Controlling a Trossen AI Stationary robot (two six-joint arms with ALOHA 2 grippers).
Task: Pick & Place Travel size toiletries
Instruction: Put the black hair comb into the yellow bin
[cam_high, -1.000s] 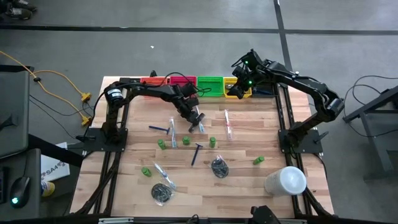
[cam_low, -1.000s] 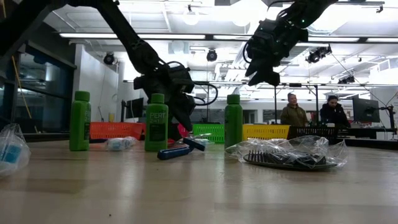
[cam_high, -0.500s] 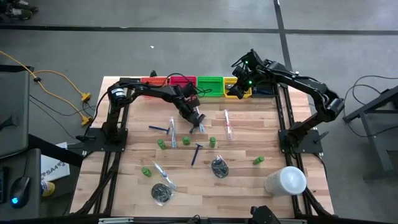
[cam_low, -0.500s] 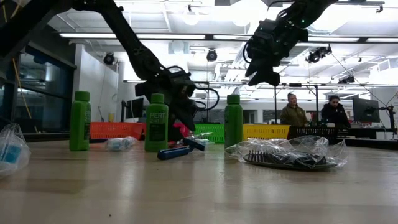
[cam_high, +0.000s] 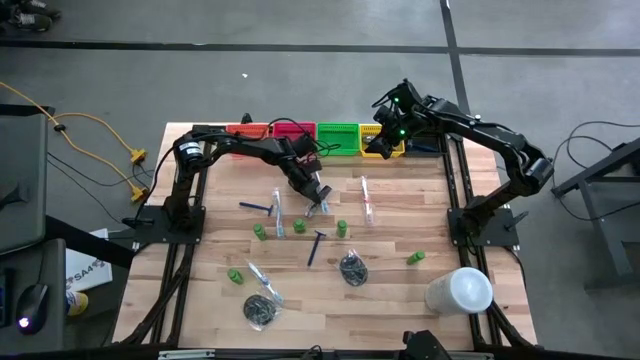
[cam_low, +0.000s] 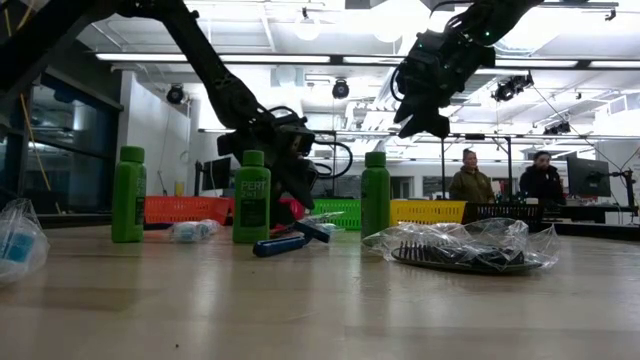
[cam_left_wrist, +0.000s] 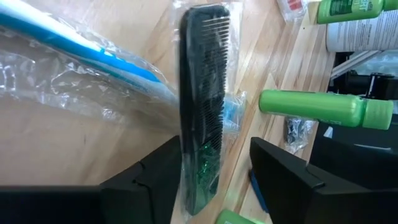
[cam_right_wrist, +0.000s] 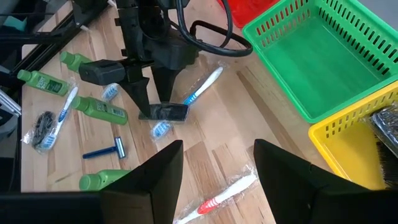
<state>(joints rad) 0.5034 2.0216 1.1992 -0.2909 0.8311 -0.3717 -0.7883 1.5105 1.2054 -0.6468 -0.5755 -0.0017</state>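
Observation:
A dark comb (cam_left_wrist: 202, 93) in a clear wrapper lies flat on the wood beside a blue-and-white toothbrush (cam_left_wrist: 81, 50). My left gripper (cam_left_wrist: 217, 186) is open and low over the table's middle (cam_high: 318, 200), one finger on each side of the comb's end. Green bottles (cam_high: 299, 225) (cam_high: 342, 228), blue razors (cam_high: 316, 246) (cam_high: 256, 207), wrapped toothbrushes (cam_high: 366, 198) and dark bundles (cam_high: 352, 267) lie scattered across the table. My right gripper (cam_right_wrist: 214, 180) hangs open with nothing in it, high above the yellow bin (cam_high: 383, 145). My left gripper stands astride the comb's end (cam_left_wrist: 198, 180), slanting down from the far left. One finger (cam_left_wrist: 158, 177) lies right against the wrapped edge, and I cannot tell whether it touches. The other finger (cam_left_wrist: 286, 180) is apart from it. The comb rests flat on the table.
Red (cam_high: 250, 130), pink (cam_high: 293, 129), green (cam_high: 338, 137) and yellow bins line the far edge. A wrapped comb (cam_right_wrist: 388, 134) lies in the yellow one. A large white cylinder (cam_high: 462, 290) stands at the near right corner. People (cam_low: 472, 182) stand in the room beyond the table.
My left gripper has turned a little at the wrist above the comb and stays low over it. The comb and the other items have kept their places.

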